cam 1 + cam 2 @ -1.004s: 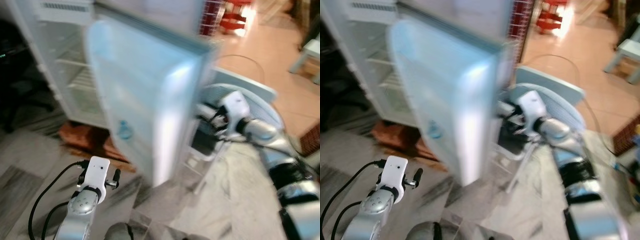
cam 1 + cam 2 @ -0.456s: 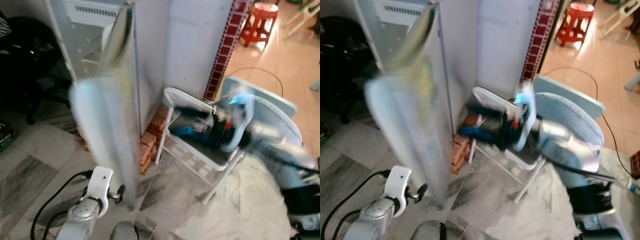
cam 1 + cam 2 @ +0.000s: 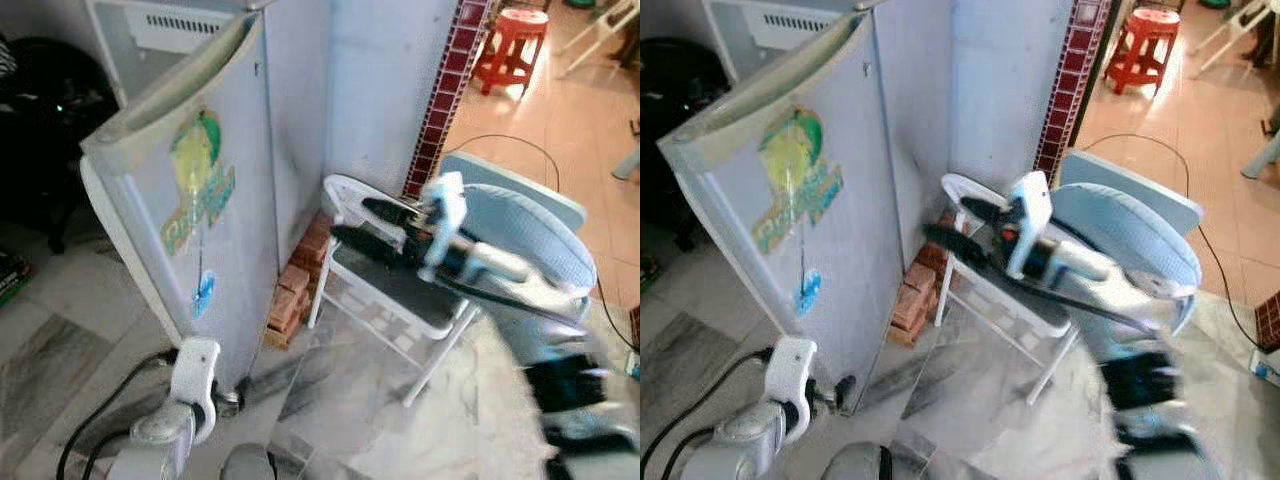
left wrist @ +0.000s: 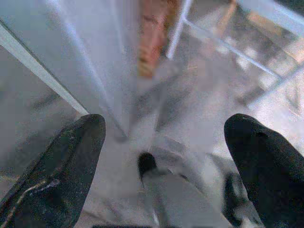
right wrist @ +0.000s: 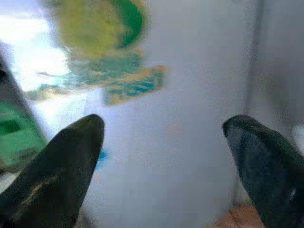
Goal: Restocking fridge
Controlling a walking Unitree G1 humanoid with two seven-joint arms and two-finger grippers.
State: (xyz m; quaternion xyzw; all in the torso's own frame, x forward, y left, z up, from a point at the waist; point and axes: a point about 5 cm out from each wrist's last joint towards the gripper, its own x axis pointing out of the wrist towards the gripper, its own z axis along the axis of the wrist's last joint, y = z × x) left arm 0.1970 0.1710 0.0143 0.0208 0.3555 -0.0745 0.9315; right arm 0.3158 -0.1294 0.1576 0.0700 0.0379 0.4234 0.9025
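Left eye view: the fridge stands against the wall with its door swung partly out, the outer face turned toward the robot and bearing a yellow-and-green sticker and a small blue one. From this angle the interior is hidden, so whether anything sits on the shelves cannot be told. A stack of bricks lies at the fridge's foot, just beside a white folding chair with a dark seat. The right gripper is raised over that chair, its two black fingers spread apart and holding nothing; the arm is blurred. In the right wrist view the fingers point at the stickered door face. The left gripper hangs low near the door's bottom edge, fingers wide apart and empty above the marble floor.
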